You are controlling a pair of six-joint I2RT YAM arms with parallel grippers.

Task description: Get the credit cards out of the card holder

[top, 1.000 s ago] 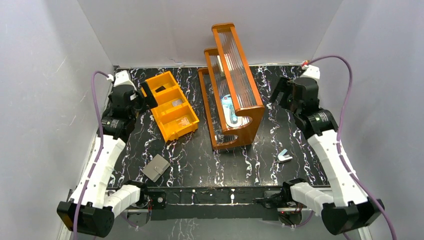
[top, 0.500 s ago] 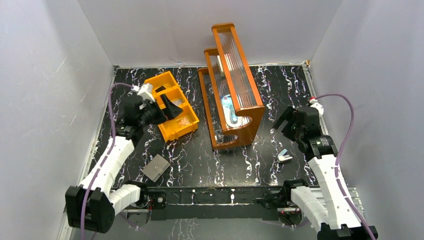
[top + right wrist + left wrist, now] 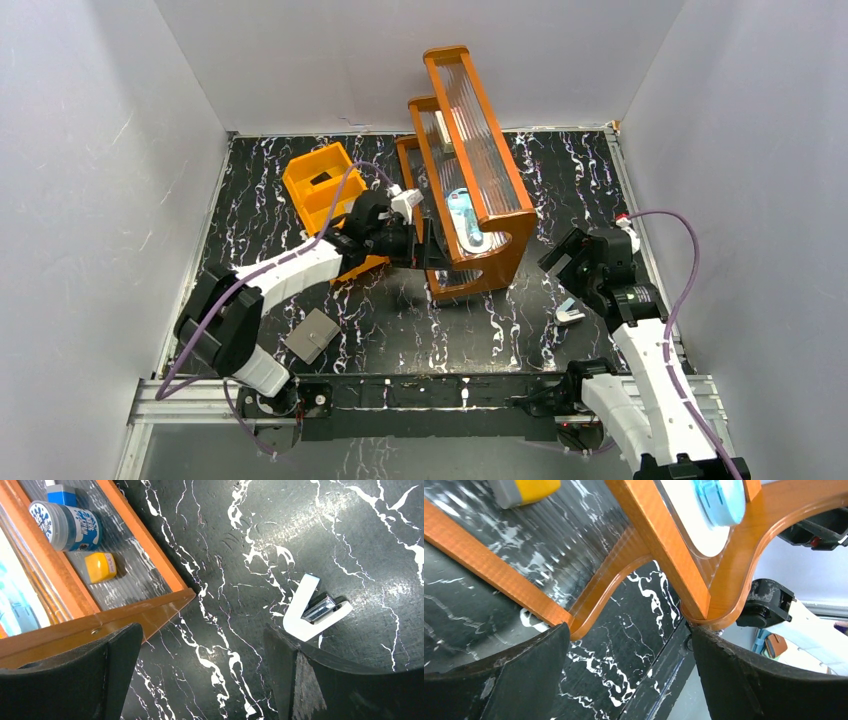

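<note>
Over marbled table (image 3: 520, 330), left arm (image 3: 290, 270) stretches toward rack (image 3: 510, 245), jaws spread.

Black marbled table (image 3: 520, 320) bears orange bin (image 3: 318, 185), wooden rack (image 3: 470, 160); nearer, card holder (image 3: 311, 335), white clip (image 3: 570, 314).

rack (image 3: 465, 170): tall, mid-table, from far edge past the middle; bars straight passage from side to side
bin (image 3: 322, 185): far left, just beside rack; left arm (image 3: 290, 270) lies across its near end
left gripper (image 3: 629, 630): jaws wide, at rack's near foot
holder (image 3: 311, 335): near left, bare table (image 3: 440, 335) all round, open from above
clip (image 3: 570, 315): near right, just beside right gripper (image 3: 202, 630)
between holder and clip: open strip
</note>
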